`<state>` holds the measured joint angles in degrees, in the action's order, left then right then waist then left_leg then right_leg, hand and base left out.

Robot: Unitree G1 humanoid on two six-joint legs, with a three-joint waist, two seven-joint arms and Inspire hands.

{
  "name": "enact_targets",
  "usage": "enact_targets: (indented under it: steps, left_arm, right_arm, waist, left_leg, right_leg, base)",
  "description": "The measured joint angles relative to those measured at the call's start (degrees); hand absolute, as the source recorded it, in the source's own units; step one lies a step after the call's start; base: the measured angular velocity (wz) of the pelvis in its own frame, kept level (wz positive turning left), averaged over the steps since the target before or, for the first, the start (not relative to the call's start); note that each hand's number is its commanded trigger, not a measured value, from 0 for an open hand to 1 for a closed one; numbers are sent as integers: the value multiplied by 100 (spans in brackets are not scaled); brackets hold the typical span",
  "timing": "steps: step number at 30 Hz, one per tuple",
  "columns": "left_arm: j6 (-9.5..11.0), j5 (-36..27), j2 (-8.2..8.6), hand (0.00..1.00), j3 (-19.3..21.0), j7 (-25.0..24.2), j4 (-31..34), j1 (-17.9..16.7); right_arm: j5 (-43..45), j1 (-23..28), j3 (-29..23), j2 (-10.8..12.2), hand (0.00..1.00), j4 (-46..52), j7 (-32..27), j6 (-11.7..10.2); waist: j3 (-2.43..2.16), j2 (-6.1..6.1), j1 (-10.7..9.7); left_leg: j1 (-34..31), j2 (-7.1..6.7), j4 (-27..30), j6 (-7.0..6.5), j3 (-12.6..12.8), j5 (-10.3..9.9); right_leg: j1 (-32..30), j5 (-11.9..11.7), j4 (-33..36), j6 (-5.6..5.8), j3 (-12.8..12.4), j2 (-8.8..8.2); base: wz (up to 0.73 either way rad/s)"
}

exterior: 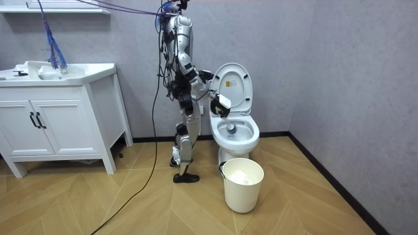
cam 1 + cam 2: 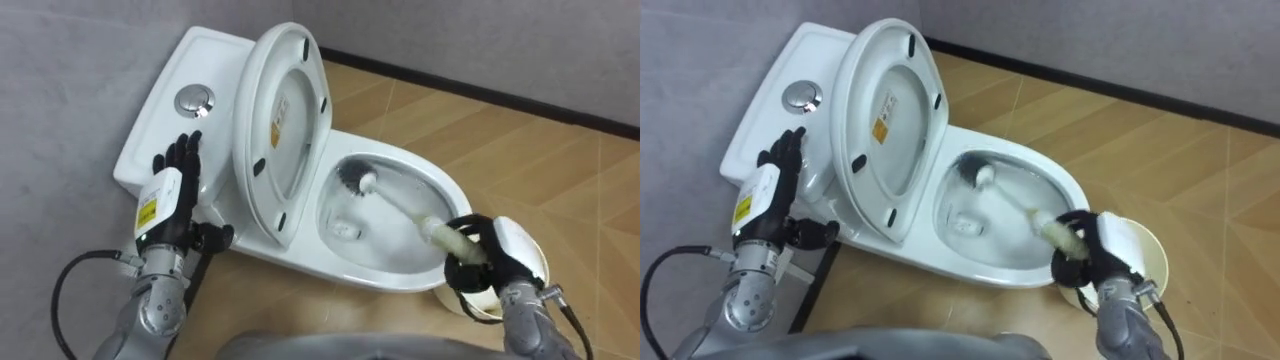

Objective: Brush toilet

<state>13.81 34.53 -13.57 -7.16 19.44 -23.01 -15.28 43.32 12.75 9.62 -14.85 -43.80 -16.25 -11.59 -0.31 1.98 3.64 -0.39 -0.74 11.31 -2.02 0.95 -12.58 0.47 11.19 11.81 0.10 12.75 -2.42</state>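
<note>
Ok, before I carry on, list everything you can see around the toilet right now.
toilet: one, white, against the grey wall
seat and lid: one set, white, raised, leaning towards the cistern
flush button: one, chrome, on top of the cistern
toilet brush: one, pale handle and dark head, head down in the bowl
bucket: one, cream, on the wooden floor in front of the toilet
vanity cabinet: one, white, with basin, at the room view's left
left hand: black, fingers straight, resting on the cistern
right hand: black, curled round the brush handle

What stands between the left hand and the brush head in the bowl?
The raised seat and lid stands between them, as both eye views show.
</note>
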Motion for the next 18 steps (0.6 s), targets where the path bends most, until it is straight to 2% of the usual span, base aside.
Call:
enact_targets:
  steps: [2, 4, 8, 11, 18]
  left_arm:
    - [22, 0, -3, 0, -20, 8, 17, -1]
    - [22, -2, -33, 0, -69, 13, 29, -7]
    - [31, -1, -124, 0, -95, 8, 40, 50]
    - [63, 8, -150, 0, -77, 11, 44, 51]
    - [61, 136, -180, 0, -58, 11, 37, 42]
  right_arm:
    - [426, 65, 288, -93, 100, -1, 97, 100]
    - [521, 90, 295, -101, 100, 4, 53, 169]
    - [845, 79, 326, -131, 100, 75, 43, 288]
    - [1085, 159, 321, -134, 100, 281, 79, 321]
    - [1156, 470, 321, -140, 100, 875, 275, 518]
  waist:
    - [2, 19, 26]
    - [2, 38, 47]
    - [11, 186, 138]
    - [9, 253, 151]
    - [16, 244, 142]
  left_leg:
    - [-9, -2, 0, -11, 6, 27]
    - [-6, -5, 5, -13, 14, 29]
    - [11, -6, 14, -10, 25, 31]
    - [11, -5, 21, -11, 24, 32]
    - [-8, -7, 2, -9, 23, 28]
  right_leg:
    - [-37, 0, 4, 1, -7, -18]
    - [-35, 2, 5, 4, -14, -26]
    - [-74, 8, -3, 5, -30, -31]
    - [-67, 9, -9, 6, -67, -13]
    - [-67, 8, -14, 7, -65, -4]
  base:
    - [0]
    - [0]
    - [0]
    - [0]
    - [0]
